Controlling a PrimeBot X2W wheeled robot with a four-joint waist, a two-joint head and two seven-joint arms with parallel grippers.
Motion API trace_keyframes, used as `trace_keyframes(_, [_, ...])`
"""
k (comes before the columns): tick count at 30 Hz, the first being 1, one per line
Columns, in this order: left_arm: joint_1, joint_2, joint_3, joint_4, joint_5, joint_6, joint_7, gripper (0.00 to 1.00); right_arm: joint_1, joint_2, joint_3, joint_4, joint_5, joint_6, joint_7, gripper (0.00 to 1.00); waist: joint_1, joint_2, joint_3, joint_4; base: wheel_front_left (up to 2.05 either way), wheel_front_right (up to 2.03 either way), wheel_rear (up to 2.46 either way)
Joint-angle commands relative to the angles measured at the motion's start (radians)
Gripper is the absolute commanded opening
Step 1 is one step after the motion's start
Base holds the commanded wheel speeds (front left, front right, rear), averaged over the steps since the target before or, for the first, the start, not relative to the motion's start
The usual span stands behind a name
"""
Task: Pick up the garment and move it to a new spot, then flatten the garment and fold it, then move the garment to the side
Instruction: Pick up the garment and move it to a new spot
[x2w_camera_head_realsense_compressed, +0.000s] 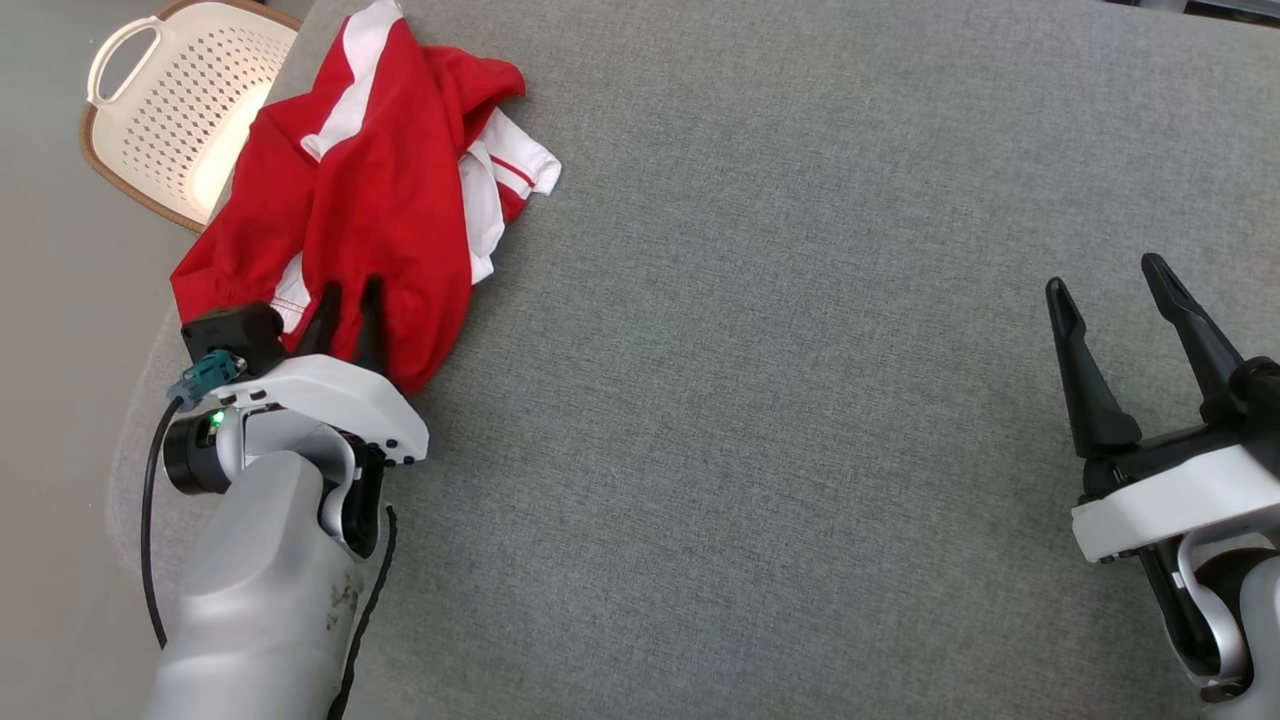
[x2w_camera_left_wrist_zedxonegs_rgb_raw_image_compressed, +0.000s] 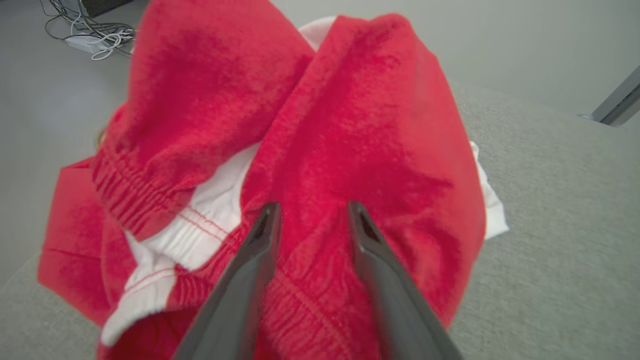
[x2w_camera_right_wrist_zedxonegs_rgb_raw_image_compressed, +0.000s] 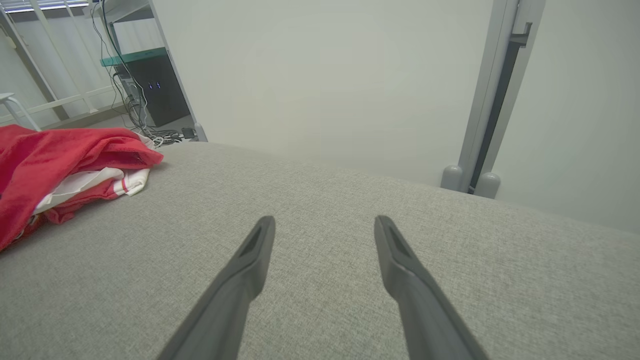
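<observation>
The garment (x2w_camera_head_realsense_compressed: 370, 180) is red with white stripes and lies crumpled at the far left of the grey padded table (x2w_camera_head_realsense_compressed: 800, 350), partly hanging over its left edge. My left gripper (x2w_camera_head_realsense_compressed: 347, 300) rests on the garment's near end, fingers pointing into the cloth. In the left wrist view the left gripper (x2w_camera_left_wrist_zedxonegs_rgb_raw_image_compressed: 312, 210) stands open at a narrowed gap, with red fabric of the garment (x2w_camera_left_wrist_zedxonegs_rgb_raw_image_compressed: 350, 125) between and under its two fingers. My right gripper (x2w_camera_head_realsense_compressed: 1105, 275) hovers open over bare table at the right, far from the cloth. In the right wrist view the right gripper (x2w_camera_right_wrist_zedxonegs_rgb_raw_image_compressed: 325, 222) holds nothing, and the garment (x2w_camera_right_wrist_zedxonegs_rgb_raw_image_compressed: 60, 155) shows at the left.
A cream perforated laundry basket (x2w_camera_head_realsense_compressed: 170, 110) sits on the floor beyond the table's left edge. Cables (x2w_camera_left_wrist_zedxonegs_rgb_raw_image_compressed: 95, 35) lie on the floor behind the garment. A dark computer tower (x2w_camera_right_wrist_zedxonegs_rgb_raw_image_compressed: 155, 87) and a grey post (x2w_camera_right_wrist_zedxonegs_rgb_raw_image_compressed: 480, 100) stand past the table's far edge.
</observation>
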Motion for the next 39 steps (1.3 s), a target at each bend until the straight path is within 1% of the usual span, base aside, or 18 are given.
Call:
trace_keyframes(1, [-0.015,0.005,0.005,0.0,-0.001,-0.006,0.0,0.0,-0.012,-0.001,-0.001,-0.002,0.001,0.0,0.002,1.0,0.0,0.0,-0.001,0.002,0.0,0.0,0.0])
trace_keyframes(5, [0.014,0.005,0.031,-0.059,0.028,0.008,0.0,0.0,-0.009,0.008,-0.008,0.009,0.005,0.0,-0.01,1.0,0.0,0.0,-0.016,0.003,0.0,0.0,0.0])
trace_keyframes(8, [0.042,0.009,0.065,-0.14,0.058,0.01,0.0,0.0,-0.002,0.015,-0.016,0.016,0.006,0.0,-0.02,1.0,0.0,0.0,-0.033,0.001,0.0,0.0,0.0])
trace_keyframes(10, [0.067,0.01,0.09,-0.205,0.08,0.011,0.0,0.0,0.003,0.021,-0.022,0.02,0.005,0.0,-0.027,1.0,0.0,0.0,-0.046,0.0,0.0,0.0,0.0])
trace_keyframes(17, [0.163,0.009,0.162,-0.464,0.162,-0.006,0.0,0.0,0.022,0.043,-0.041,0.034,0.003,0.0,-0.055,1.0,0.0,0.0,-0.109,-0.009,0.0,0.0,0.0])
trace_keyframes(18, [0.163,0.009,0.162,-0.464,0.162,-0.006,0.0,0.0,0.022,0.043,-0.041,0.034,0.003,0.0,-0.055,1.0,0.0,0.0,-0.109,-0.009,0.0,0.0,0.0])
trace_keyframes(24, [0.257,0.006,0.156,-0.705,0.215,-0.023,0.0,0.0,0.046,0.075,-0.059,0.039,0.002,0.0,-0.081,1.0,0.0,0.0,-0.172,-0.039,0.0,0.0,0.0])
trace_keyframes(28, [0.32,0.004,0.103,-0.826,0.231,-0.031,0.0,0.0,0.059,0.101,-0.066,0.038,0.004,0.0,-0.097,1.0,0.0,0.0,-0.2,-0.091,0.0,0.0,0.0])
trace_keyframes(31, [0.35,0.004,0.043,-0.886,0.235,-0.038,0.008,0.0,0.065,0.116,-0.062,0.031,0.002,0.0,-0.102,1.0,0.0,0.0,-0.204,-0.149,0.0,0.0,0.0])
trace_keyframes(35, [0.358,0.004,-0.057,-0.939,0.225,-0.045,0.044,0.0,0.054,0.131,-0.055,0.022,0.006,0.0,-0.109,1.0,0.0,0.0,-0.184,-0.252,0.0,0.0,0.0])
trace_keyframes(39, [0.319,0.004,-0.167,-0.961,0.204,-0.048,0.074,0.0,0.039,0.146,-0.046,0.026,0.012,0.0,-0.126,1.0,0.0,0.0,-0.15,-0.375,0.0,0.0,0.0])
